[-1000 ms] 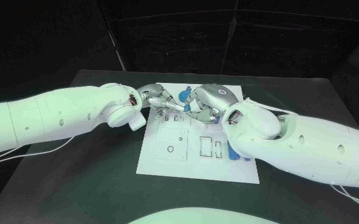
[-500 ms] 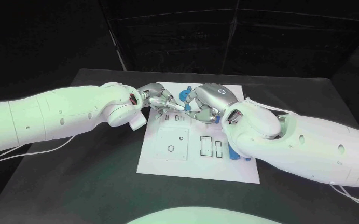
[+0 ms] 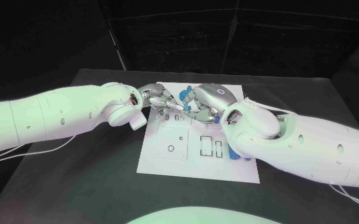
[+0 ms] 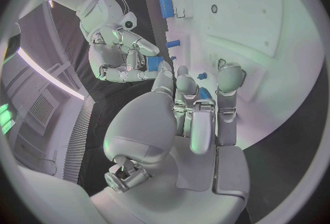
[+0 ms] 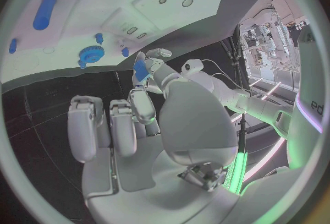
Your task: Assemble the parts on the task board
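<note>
Meeting over the task board (image 3: pixel 196 168) toward its 12 o'clock end, the right hand (image 3: pixel 203 102) pinches a small blue part (image 5: pixel 140 68); the left hand (image 3: pixel 157 98) grasps nothing I can tell, fingers extended.

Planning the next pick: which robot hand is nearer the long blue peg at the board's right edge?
Right. The right robot hand, pinching a blue part, is over the board's far middle; the left robot hand is farther from the long blue peg, at the far left.
</note>
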`<state>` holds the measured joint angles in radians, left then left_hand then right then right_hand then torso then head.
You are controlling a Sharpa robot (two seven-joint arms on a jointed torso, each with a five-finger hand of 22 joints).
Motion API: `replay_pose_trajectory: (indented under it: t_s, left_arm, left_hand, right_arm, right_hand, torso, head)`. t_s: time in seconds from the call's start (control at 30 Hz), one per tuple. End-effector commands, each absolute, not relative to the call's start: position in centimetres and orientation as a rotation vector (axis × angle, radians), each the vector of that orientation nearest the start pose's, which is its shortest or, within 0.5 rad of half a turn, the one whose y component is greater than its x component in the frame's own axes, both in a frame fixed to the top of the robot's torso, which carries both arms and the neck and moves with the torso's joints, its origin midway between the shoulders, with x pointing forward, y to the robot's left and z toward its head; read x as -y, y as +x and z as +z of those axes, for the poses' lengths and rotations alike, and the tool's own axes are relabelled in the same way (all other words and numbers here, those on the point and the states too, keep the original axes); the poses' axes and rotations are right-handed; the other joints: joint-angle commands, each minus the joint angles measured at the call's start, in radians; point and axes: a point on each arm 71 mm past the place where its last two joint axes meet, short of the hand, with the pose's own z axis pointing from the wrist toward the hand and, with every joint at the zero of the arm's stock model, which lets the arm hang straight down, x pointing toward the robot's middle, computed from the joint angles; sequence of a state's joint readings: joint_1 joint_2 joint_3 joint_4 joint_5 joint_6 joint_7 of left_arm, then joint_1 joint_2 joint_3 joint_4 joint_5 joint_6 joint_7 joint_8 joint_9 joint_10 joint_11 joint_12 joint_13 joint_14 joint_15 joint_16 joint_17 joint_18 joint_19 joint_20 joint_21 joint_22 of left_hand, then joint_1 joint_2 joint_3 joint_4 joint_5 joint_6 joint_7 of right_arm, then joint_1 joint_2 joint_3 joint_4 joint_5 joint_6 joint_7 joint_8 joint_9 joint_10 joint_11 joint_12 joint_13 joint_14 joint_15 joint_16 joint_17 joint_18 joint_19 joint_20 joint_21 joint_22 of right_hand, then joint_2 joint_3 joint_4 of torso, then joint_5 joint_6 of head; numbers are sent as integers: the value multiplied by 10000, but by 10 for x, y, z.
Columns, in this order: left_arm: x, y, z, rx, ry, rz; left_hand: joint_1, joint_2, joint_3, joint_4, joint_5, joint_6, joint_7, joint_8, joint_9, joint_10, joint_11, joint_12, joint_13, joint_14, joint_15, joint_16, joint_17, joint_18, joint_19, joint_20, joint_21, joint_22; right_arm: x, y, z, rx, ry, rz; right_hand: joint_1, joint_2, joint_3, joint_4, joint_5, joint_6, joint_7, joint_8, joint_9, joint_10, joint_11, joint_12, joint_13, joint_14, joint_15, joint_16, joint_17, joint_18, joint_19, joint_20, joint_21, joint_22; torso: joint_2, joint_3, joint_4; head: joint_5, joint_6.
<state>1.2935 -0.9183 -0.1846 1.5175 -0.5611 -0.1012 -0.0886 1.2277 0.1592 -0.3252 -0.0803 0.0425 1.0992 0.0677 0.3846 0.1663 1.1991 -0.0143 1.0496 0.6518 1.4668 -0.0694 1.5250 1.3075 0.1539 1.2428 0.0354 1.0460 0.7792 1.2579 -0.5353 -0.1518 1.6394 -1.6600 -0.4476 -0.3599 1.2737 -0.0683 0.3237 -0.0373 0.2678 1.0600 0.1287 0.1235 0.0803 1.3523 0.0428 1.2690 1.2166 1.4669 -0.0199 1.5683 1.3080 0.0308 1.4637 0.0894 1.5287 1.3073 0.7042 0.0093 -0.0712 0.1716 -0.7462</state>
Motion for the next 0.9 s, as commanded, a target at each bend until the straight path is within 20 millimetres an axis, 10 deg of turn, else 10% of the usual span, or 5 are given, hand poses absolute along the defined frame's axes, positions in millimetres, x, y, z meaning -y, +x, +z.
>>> replay_pose_trajectory:
  t_s: [0.03, 0.7, 0.9]
  left_arm:
    - [-242, 476, -213, -20810, -6463, -9894]
    - [-296, 486, -205, -19019, -8718, -9910]
    - [-298, 488, -198, -17454, -10128, -10951]
  left_hand:
    - [80, 10, 30, -39, 45, 12, -68, 35, 9, 39, 10, 48, 13, 810, -63, 37, 1569, -87, 52, -9, 36, 10]
    - [269, 95, 75, -102, 46, -249, 6, 4, 52, -279, 64, -325, -481, 709, -31, -136, 1162, -15, -213, 1, -262, -417]
    - [207, 149, -37, 13, 43, -1038, 400, -382, -69, -1385, 444, -1339, -1454, -69, 301, -1311, -1077, 195, -1431, 253, -1762, -2156]
  right_arm:
    - [29, 429, -168, -14956, -3678, 7817]
    - [31, 453, -177, -15088, -3276, 7728]
    - [22, 455, -186, -15229, -3410, 8047]
  right_hand:
    - [-92, 7, 14, 45, 49, 80, -16, 46, 10, 73, -12, 60, 10, 1039, -75, 25, 2628, -75, 552, -81, -35, 1564]
    - [-76, 31, 38, 48, 49, 95, -25, 46, 13, 83, -21, 63, 20, 1039, -82, 25, 2628, -77, 557, -88, -31, 1573]
    - [-59, 44, 53, 44, 52, 98, -29, 43, 13, 102, -25, 85, 51, 1039, -86, 25, 2628, -81, 567, -92, -23, 1593]
  torso:
    - [-4, -2, -3]
    - [1, -7, 20]
    - [3, -4, 8]
  head:
    - [-9, -4]
    - [-10, 3]
    - [-24, 7]
